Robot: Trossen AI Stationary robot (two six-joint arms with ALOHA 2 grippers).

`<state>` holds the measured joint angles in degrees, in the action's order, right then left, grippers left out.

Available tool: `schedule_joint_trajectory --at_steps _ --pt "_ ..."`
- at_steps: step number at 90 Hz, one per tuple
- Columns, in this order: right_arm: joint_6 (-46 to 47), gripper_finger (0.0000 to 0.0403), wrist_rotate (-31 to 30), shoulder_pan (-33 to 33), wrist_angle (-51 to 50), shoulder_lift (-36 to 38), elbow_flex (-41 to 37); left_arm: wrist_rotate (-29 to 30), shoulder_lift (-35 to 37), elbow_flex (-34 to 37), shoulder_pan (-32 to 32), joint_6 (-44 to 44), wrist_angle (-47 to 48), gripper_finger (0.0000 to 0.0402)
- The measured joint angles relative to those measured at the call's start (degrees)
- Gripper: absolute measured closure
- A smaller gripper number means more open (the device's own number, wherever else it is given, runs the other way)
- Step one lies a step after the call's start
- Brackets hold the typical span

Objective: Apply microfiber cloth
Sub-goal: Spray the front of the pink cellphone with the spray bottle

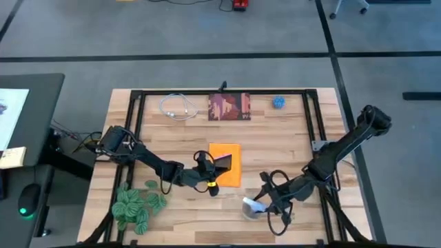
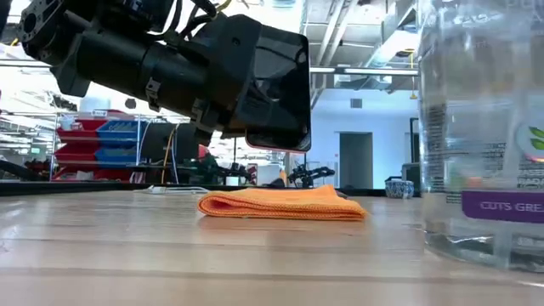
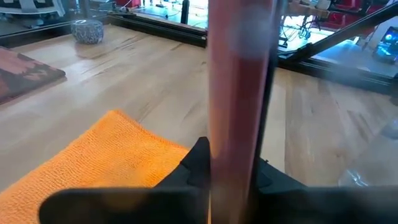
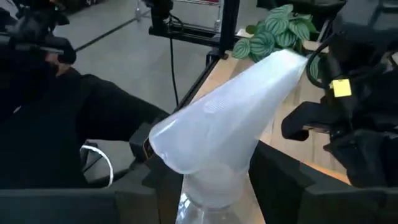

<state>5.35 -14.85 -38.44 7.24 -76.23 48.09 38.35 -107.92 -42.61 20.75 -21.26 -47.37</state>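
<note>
Left claw (image 1: 215, 170) grips phone (image 1: 224, 162) above orange cloth (image 1: 227, 154); right claw (image 1: 256, 205) holds spray bottle (image 1: 251, 207) upright on table (image 1: 289, 138).

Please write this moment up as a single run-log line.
left gripper: shut on smartphone, held above orange microfiber cloth | right gripper: shut on spray bottle | cloth: folded, flat on table

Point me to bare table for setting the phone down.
Free: the wood between the white cable and the microfiber cloth, and the right rear below the blue ball. Crowded: the front, with the plant, left gripper and spray bottle.
</note>
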Motion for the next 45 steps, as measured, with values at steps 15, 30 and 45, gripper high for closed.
schedule_joint_trajectory --at_steps 15,30,45 --pt "1.24 0.0290 -3.88 -0.41 0.19 -0.04 -0.02 0.00 0.00 0.00 0.00 0.01 -0.01 0.0390" --pt "6.08 0.0290 -17.62 -3.04 -2.59 0.34 -0.02 0.00 0.00 0.00 0.00 0.05 -0.02 0.0390" --pt "16.66 0.0290 -29.24 -5.89 -10.16 0.28 2.35 -0.02 0.00 0.00 0.00 0.09 -0.10 0.0390"
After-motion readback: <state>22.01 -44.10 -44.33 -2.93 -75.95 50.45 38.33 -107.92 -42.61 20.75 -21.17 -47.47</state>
